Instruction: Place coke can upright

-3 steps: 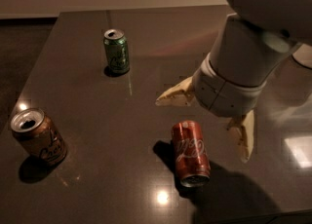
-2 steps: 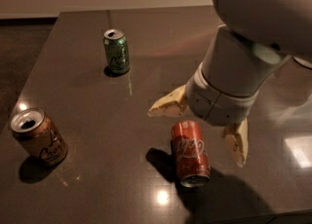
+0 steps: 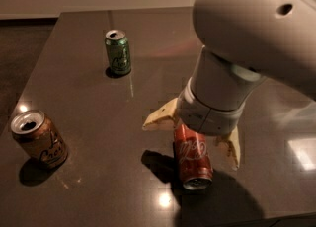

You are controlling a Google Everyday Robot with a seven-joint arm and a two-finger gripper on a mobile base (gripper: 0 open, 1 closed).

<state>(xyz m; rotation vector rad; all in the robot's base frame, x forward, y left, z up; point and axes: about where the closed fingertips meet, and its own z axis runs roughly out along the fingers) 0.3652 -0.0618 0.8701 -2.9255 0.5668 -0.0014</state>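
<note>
The red coke can [image 3: 193,159] lies on its side on the dark table [image 3: 98,117], silver top pointing toward the front edge. My gripper [image 3: 190,134] hangs directly over the can's upper end with its tan fingers spread open, one fingertip [image 3: 154,122] to the can's left and the other [image 3: 233,151] to its right. The fingers straddle the can without closing on it. My white arm hides the can's far end.
A green can [image 3: 118,52] stands upright at the back left. A tan-brown can [image 3: 39,139] stands upright near the table's left edge. The table's front edge runs just below the coke can.
My gripper has moved left and down, from beside the coke can to directly over it, with its fingers now straddling the can. The cans have not moved.
</note>
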